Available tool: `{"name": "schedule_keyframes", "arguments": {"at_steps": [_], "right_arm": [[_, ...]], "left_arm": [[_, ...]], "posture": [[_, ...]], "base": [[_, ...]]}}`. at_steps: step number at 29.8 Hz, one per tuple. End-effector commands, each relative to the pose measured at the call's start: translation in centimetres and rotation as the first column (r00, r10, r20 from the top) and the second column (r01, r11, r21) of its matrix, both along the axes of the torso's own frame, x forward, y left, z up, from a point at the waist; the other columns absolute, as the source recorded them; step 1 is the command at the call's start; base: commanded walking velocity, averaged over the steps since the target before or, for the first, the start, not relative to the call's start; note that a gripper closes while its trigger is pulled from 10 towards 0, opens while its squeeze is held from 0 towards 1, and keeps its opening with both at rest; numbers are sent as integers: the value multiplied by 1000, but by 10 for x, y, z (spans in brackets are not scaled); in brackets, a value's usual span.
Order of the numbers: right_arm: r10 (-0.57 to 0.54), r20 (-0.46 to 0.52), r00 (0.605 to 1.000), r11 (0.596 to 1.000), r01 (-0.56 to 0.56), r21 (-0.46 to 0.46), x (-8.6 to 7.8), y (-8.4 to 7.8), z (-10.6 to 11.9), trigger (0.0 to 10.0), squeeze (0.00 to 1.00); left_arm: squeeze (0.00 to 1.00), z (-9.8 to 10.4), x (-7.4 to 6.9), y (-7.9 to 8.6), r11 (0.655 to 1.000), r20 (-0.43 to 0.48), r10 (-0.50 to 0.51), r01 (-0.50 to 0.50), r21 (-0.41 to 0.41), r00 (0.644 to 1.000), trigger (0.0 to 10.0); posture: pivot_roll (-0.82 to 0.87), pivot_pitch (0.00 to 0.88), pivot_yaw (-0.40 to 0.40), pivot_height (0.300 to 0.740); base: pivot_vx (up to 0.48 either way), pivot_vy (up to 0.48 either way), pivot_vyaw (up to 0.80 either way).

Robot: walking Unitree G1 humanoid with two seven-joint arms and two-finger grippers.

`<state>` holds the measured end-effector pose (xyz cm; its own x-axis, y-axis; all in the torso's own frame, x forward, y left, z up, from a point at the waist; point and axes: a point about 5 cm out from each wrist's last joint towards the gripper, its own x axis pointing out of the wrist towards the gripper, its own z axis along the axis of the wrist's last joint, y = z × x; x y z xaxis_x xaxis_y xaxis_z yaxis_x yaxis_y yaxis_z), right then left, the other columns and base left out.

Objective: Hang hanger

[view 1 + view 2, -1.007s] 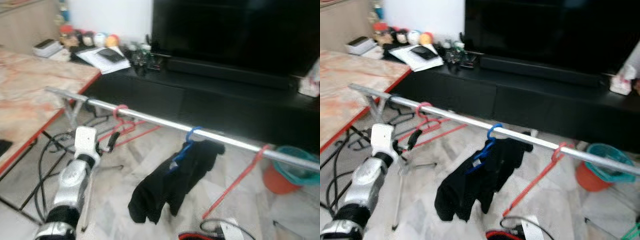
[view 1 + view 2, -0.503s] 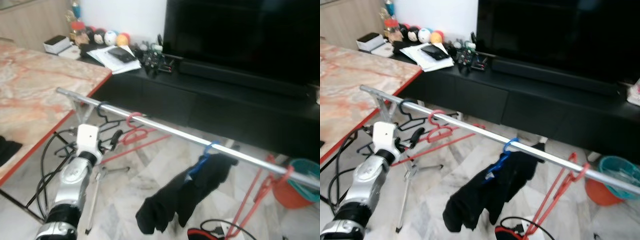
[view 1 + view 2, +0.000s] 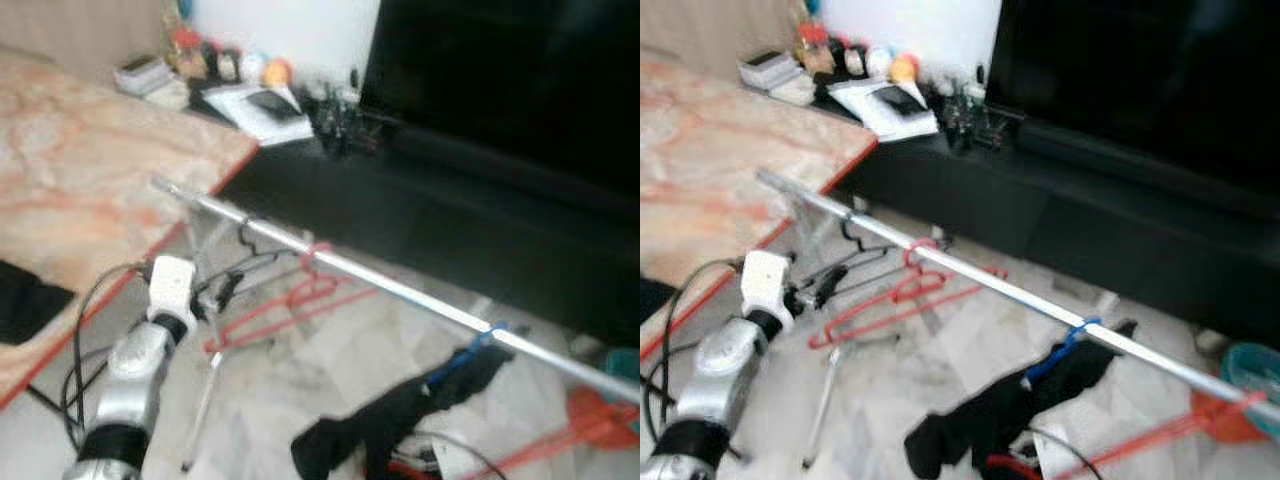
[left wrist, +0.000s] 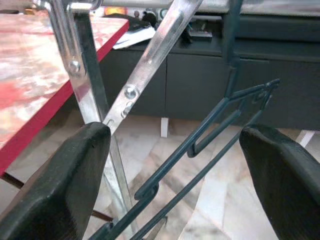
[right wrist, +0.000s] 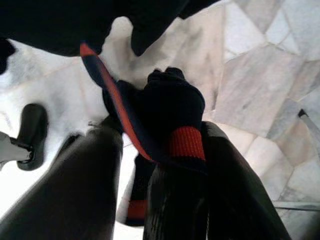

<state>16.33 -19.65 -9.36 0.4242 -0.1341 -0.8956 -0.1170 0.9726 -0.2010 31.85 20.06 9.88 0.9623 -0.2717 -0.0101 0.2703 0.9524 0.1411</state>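
A silver rail point(image 3: 400, 290) slants across the room on a folding stand. A dark hanger point(image 3: 852, 255) hooks on it near its left end, with a red hanger point(image 3: 902, 292) beside it. Further right a blue hanger point(image 3: 1072, 342) carries a black garment point(image 3: 990, 415), and another red hanger point(image 3: 1180, 428) hangs tilted at the far right. My left gripper point(image 3: 222, 292) is open just left of the dark hanger point(image 4: 220, 112), which passes between its fingers without touching them. In the right wrist view my right gripper point(image 5: 160, 132) is shut on a dark cloth with a red band point(image 5: 185, 142) above the marble floor.
A marble-topped table with a red edge point(image 3: 90, 180) stands at the left, and the rail's stand leg point(image 4: 85, 85) is beside my left gripper. A black TV cabinet point(image 3: 420, 200) and TV point(image 3: 500, 70) run behind the rail. Cables point(image 3: 80, 340) lie under the table. A teal basket point(image 3: 1252, 365) sits far right.
The whole view has swung, so the rail and hangers now sit further right and lower. My left gripper stays open beside the dark hanger.
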Motion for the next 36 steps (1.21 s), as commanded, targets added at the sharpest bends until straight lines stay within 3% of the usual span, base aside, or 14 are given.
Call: {"name": "schedule_keyframes", "arguments": {"at_steps": [1,14,29,36], "right_arm": [[-27,-3,1000,1000,27,-15,-4,-9,0,10000,0],[-23,-11,1000,1000,23,-18,-4,-9,0,10000,0],[-5,-16,1000,1000,5,-22,-4,-9,0,10000,0],[-5,-18,1000,1000,4,-21,-4,-9,0,10000,0]], "left_arm": [[0,7,3,-11,999,26,-44,45,-12,999,10000],[0,11,2,-14,998,36,-64,64,-2,997,10000],[0,6,3,-15,998,4,-49,49,51,999,10000],[0,6,5,-15,998,-7,-45,45,36,999,10000]], "posture": [[48,0,-57,740],[52,0,-57,740],[52,0,-61,740],[52,0,-62,740]], "base": [[0,0,0],[0,-37,-408],[0,-132,0],[71,-134,0]]}}
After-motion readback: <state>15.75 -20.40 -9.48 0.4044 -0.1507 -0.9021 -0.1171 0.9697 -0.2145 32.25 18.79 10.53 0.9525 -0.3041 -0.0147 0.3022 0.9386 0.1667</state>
